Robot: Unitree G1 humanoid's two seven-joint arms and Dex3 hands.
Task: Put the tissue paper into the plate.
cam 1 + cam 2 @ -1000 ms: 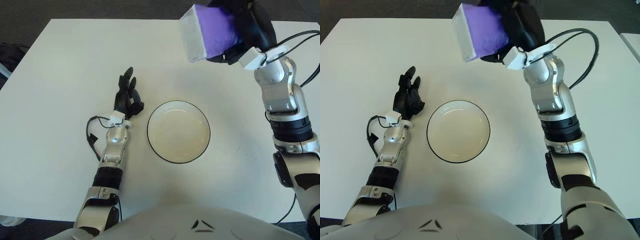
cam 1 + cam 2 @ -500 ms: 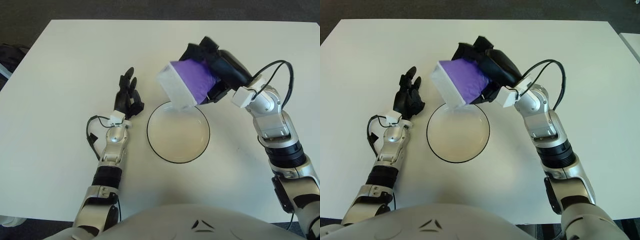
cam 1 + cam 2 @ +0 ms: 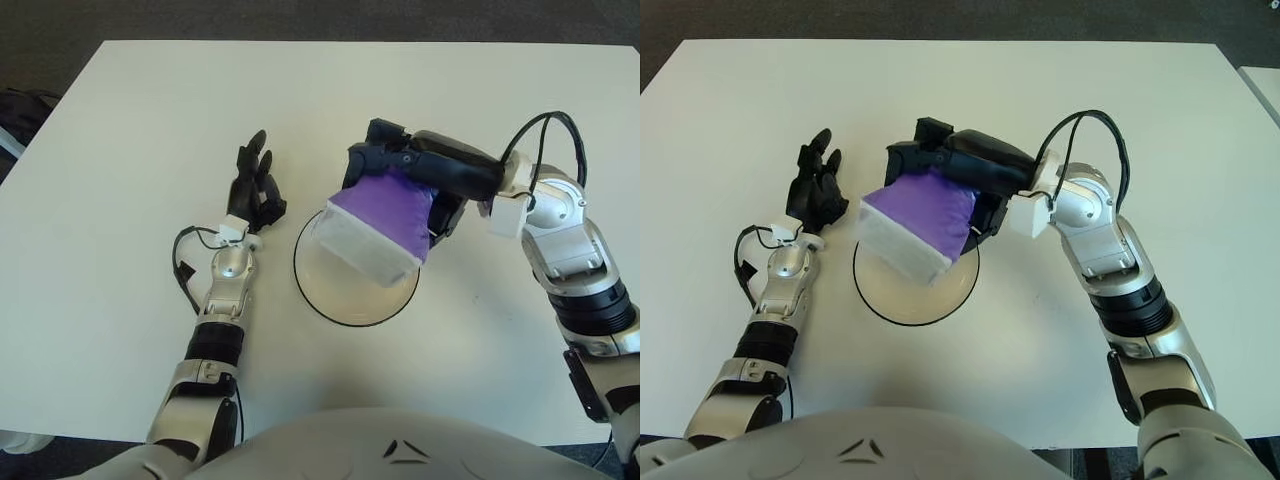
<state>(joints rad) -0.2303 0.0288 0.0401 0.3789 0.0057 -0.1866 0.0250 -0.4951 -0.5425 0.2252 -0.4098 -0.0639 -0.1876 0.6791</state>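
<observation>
Right hand (image 3: 420, 185) reaching in from the right with forearm bent inward, black fingers (image 3: 375, 160) curled tight in a grasp. Left hand (image 3: 254, 190) extended forward at the left, fingers loosely spread, holding nothing.

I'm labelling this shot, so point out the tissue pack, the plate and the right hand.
tissue pack (image 3: 385, 215): left eye view, its purple top face.
plate (image 3: 345, 311): left eye view, bare near rim.
right hand (image 3: 420, 172): left eye view, black back of the hand gripping the pack.
</observation>
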